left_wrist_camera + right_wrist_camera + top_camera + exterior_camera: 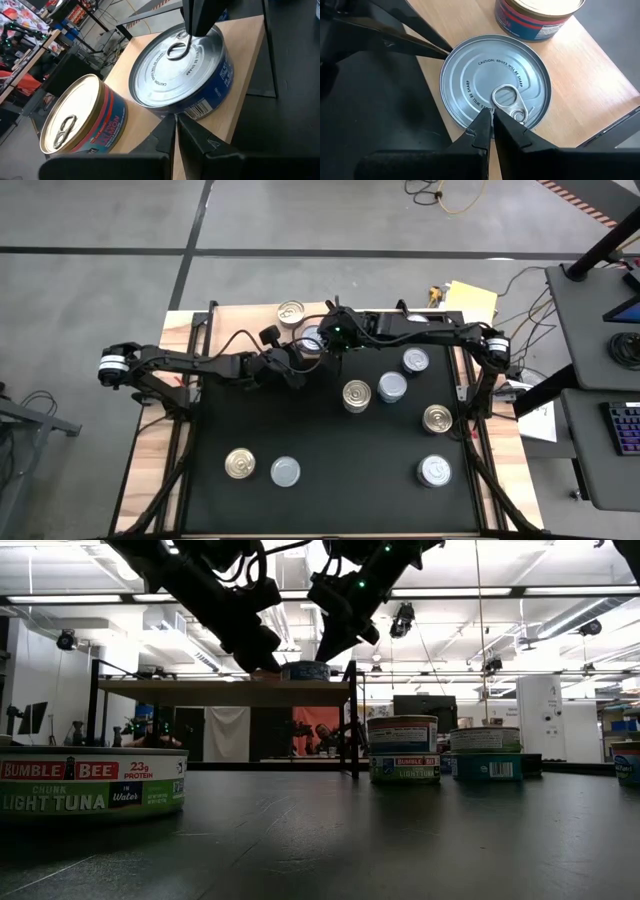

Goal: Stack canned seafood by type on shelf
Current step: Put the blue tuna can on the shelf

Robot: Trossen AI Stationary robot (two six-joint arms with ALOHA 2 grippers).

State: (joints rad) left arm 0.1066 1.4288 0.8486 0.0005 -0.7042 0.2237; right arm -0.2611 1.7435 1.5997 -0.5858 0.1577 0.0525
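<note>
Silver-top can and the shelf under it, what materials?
Silver-top can: looks like bare metal, brushed sheen, stamped lid text, pull ring; blue printed label around the side. Shelf: pale wood, probably unfinished or matte, faint grain, no gloss.

grey concrete floor (300, 215), fluorescent ceiling strips (60, 598), side desk (590, 330).

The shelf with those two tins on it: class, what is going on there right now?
Both grippers are shut and meet at the silver-topped tin on the wooden shelf. The right gripper presses on its lid by the pull ring; the left gripper is at its side. A gold-topped tin stands beside it. More tins wait on the black table.
</note>
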